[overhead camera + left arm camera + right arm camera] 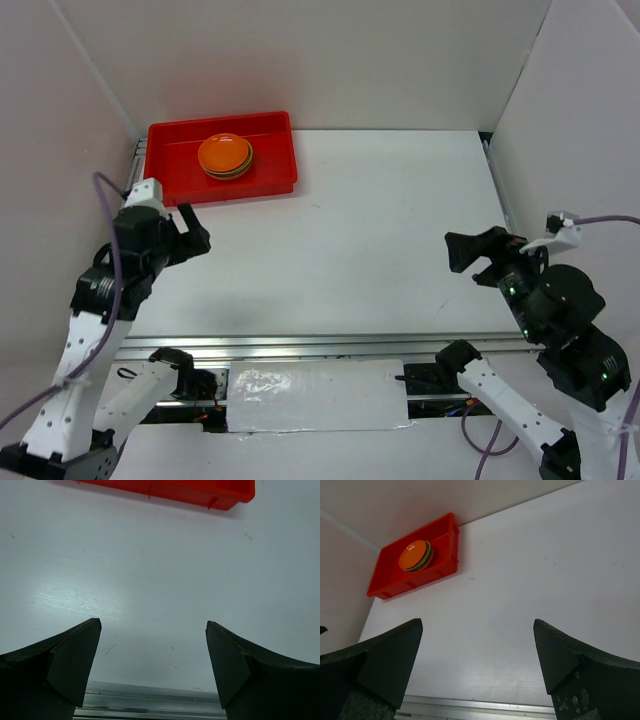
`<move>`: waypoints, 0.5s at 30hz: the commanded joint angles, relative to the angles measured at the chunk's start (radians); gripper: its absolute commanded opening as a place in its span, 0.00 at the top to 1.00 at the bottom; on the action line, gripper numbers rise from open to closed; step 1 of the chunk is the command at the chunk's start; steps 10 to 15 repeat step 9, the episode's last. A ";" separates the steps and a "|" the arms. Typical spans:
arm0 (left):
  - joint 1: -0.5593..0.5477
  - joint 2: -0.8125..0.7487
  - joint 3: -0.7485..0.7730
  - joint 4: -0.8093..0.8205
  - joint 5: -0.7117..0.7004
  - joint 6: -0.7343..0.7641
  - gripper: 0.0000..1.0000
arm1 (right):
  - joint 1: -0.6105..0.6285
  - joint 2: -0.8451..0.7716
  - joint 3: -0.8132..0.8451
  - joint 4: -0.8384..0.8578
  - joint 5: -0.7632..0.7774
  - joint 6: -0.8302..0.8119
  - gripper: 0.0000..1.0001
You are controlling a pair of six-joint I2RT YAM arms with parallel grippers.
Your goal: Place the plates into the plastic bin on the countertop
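The red plastic bin (pixel 270 178) sits at the back left of the white countertop (pixel 350 250). A stack of plates (pixel 225 156) lies inside it, an orange one on top and a lime green rim showing beneath; the others are hidden. The bin (pixel 445 555) and stack (pixel 415 555) also show far off in the right wrist view. Only the bin's near wall (pixel 200 492) shows in the left wrist view. My left gripper (pixel 192 228) is open and empty, just in front of the bin. My right gripper (pixel 468 256) is open and empty at the right side.
White walls (pixel 330 60) stand at the back and both sides. A metal rail (pixel 330 347) runs along the front edge, also in the left wrist view (pixel 150 700) and the right wrist view (pixel 480 707). No plates lie on the countertop.
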 commanded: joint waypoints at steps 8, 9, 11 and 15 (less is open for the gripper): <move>-0.007 -0.140 -0.061 -0.019 -0.122 -0.016 0.01 | 0.045 -0.095 -0.018 -0.099 0.133 0.015 0.00; -0.006 -0.146 -0.068 -0.018 -0.125 -0.022 0.01 | 0.046 -0.087 -0.015 -0.101 0.135 0.018 0.00; -0.006 -0.146 -0.068 -0.018 -0.125 -0.022 0.01 | 0.046 -0.087 -0.015 -0.101 0.135 0.018 0.00; -0.006 -0.146 -0.068 -0.018 -0.125 -0.022 0.01 | 0.046 -0.087 -0.015 -0.101 0.135 0.018 0.00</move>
